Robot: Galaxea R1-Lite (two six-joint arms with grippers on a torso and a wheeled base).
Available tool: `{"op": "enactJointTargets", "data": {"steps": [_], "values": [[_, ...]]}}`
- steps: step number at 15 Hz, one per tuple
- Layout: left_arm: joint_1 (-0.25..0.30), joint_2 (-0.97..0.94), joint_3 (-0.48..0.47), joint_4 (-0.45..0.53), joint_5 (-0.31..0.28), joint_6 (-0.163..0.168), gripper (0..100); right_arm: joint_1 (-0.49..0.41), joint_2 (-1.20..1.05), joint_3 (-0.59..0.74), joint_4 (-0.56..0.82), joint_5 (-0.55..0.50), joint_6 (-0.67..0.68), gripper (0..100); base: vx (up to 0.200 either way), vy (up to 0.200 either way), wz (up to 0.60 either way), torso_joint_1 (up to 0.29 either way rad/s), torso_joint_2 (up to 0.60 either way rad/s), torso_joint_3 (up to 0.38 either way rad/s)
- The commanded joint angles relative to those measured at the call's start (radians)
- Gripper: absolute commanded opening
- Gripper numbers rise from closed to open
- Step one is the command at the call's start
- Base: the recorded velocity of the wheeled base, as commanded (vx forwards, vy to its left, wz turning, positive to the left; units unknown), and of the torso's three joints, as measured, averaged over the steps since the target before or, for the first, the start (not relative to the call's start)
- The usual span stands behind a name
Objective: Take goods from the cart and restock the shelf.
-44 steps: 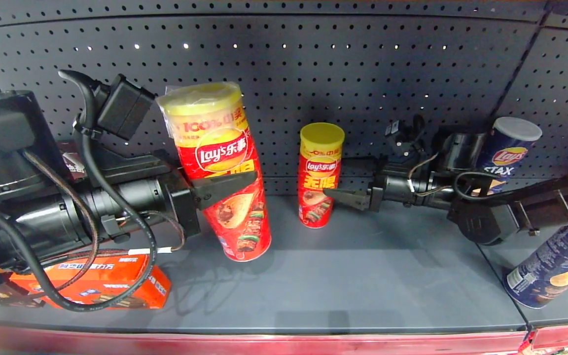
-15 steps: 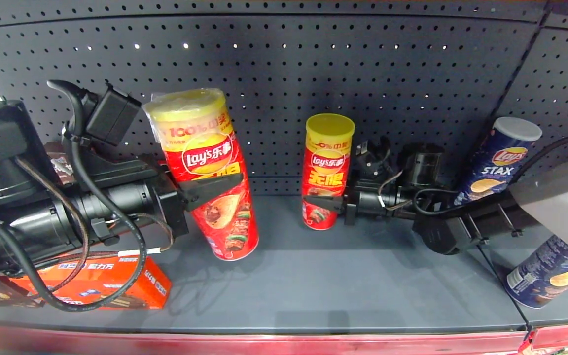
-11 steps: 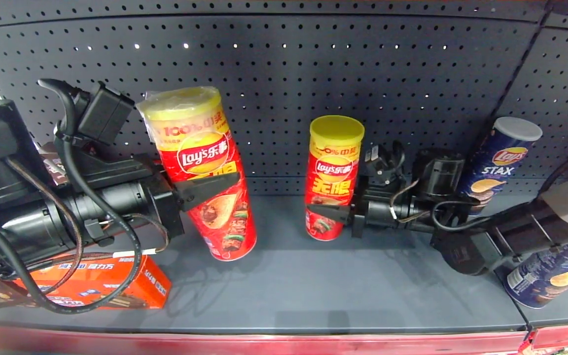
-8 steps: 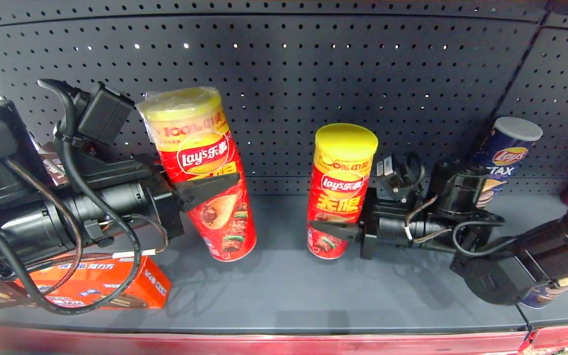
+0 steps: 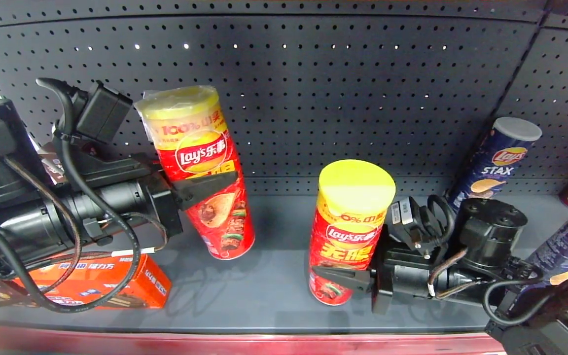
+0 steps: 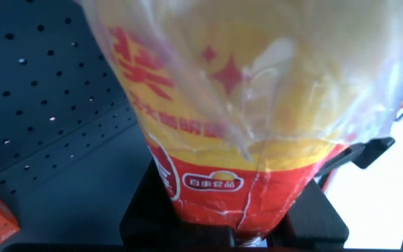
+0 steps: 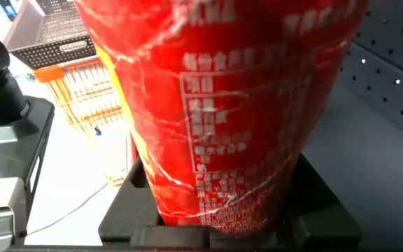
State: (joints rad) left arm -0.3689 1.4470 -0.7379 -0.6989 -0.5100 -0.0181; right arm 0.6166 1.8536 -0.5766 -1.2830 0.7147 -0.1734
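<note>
My left gripper (image 5: 213,189) is shut on a tall red chip can (image 5: 197,162) with a yellow lid wrapped in clear film. The can tilts left over the left half of the dark shelf (image 5: 274,281). From the left wrist, that can (image 6: 257,140) rises straight out of the left gripper (image 6: 236,227). My right gripper (image 5: 339,278) is shut on a smaller red chip can (image 5: 350,229) with a yellow lid, upright near the shelf's front edge, right of centre. In the right wrist view the same can (image 7: 229,119) stands in the right gripper (image 7: 219,224).
An orange box (image 5: 91,286) lies at the shelf's front left, under my left arm. A blue chip can (image 5: 498,158) stands at the back right, another blue can (image 5: 567,256) further right. Pegboard (image 5: 313,88) closes the back. An orange wire cart (image 7: 68,42) stands behind.
My right gripper closed on the smaller can at the back of the shelf and carried it forward and right, toward the front edge. The left gripper and its can drifted slightly left.
</note>
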Motion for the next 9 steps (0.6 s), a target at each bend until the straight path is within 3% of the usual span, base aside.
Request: {"op": "enactJointTargets", "data": {"steps": [1, 9], "values": [[0.012, 0.0, 0.0, -0.001, -0.004, 0.0, 0, -0.012, 0.047, 0.007, -0.012, 0.014, 0.0, 0, 0.0, 0.0, 0.0, 0.0, 0.0, 0.0], [0.019, -0.005, 0.005, 0.001, 0.001, 0.0, 0, -0.04, 0.105, 0.04, -0.058, 0.052, -0.005, 0, 0.0, 0.0, 0.0, 0.0, 0.0, 0.0]]}}
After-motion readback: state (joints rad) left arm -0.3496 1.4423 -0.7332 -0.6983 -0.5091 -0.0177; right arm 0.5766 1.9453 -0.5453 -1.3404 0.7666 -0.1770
